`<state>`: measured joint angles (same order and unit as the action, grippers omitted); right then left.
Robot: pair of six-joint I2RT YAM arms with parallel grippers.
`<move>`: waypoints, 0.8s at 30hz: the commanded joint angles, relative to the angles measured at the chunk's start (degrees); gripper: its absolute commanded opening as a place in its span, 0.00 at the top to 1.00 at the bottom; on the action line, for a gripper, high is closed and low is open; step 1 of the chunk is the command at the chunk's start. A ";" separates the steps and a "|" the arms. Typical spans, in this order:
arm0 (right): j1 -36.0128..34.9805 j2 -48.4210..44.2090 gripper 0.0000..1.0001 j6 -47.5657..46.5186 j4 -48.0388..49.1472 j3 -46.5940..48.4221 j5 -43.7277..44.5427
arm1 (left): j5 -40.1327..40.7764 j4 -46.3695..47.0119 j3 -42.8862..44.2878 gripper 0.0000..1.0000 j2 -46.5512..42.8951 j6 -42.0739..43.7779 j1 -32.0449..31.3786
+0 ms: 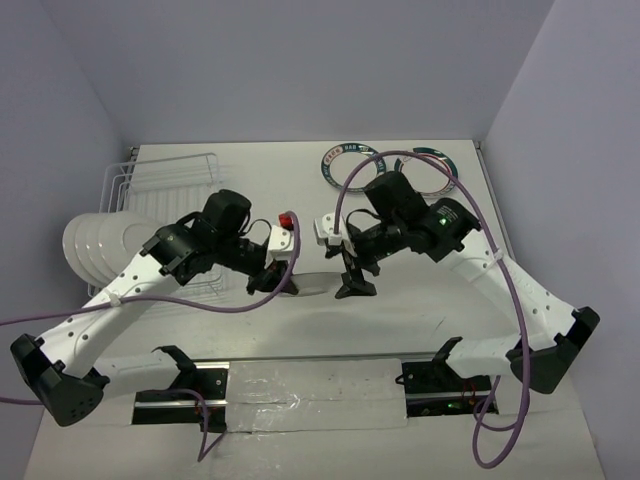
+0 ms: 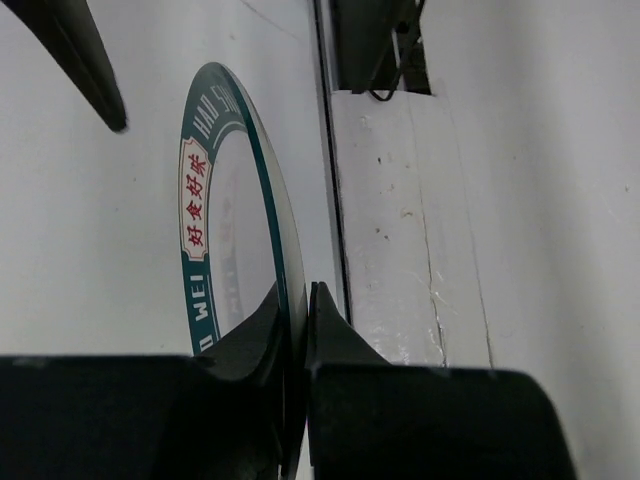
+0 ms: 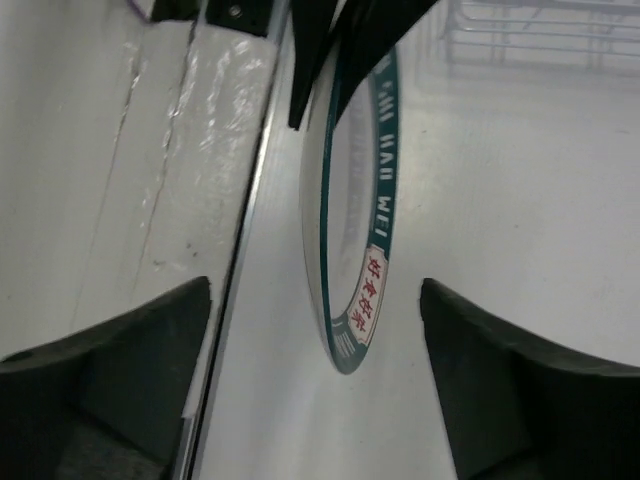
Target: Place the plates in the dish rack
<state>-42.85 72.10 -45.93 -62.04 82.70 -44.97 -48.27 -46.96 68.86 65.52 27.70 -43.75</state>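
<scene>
**A:** What did the top view show?

**B:** The dish rack (image 1: 165, 185) stood at the upper left of the table (image 1: 420, 330). A row of white plates (image 1: 95, 245) stood on edge at the left side of the rack. Two flat plates (image 1: 350, 165) lay at the upper middle of the frame, near the far edge. In the centre, the held plate (image 1: 318, 283) appeared edge-on between the arms. The left gripper (image 1: 278, 280) was at its left end and the right gripper (image 1: 355, 285) at its right end.

**A:** And the left wrist view?

**B:** At the bottom centre, the left gripper (image 2: 298, 295) was pinched on the rim of the held plate (image 2: 230, 230). The two fingers were pressed against the dark teal rim from both sides. The plate stood on edge, and red characters were visible on its rim.

**A:** What about the right wrist view?

**B:** The right gripper (image 3: 315, 285) was spread wide, with one finger at the lower left and one at the lower right. The held plate (image 3: 350, 190) stood between them, and neither finger touched it. The left gripper (image 3: 340, 45) gripped it at the top of the frame. The dish rack (image 3: 530, 35) was in the upper right corner.
</scene>
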 commanded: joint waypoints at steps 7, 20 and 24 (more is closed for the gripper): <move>17.96 -2.40 0.00 21.20 19.04 0.27 -2.57 | -8.76 8.28 0.22 1.00 -4.59 -23.64 24.29; 24.66 -0.73 0.00 30.81 28.73 -5.00 -2.05 | -18.86 -12.08 16.03 1.00 5.75 -17.54 77.21; 24.66 -0.38 0.00 31.96 30.39 -6.93 -2.05 | -18.70 -19.30 20.61 1.00 10.59 -10.49 83.73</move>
<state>-18.44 71.42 -16.21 -35.66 77.06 -46.22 -62.70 -56.82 85.80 74.48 9.02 37.23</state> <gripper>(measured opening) 0.999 0.107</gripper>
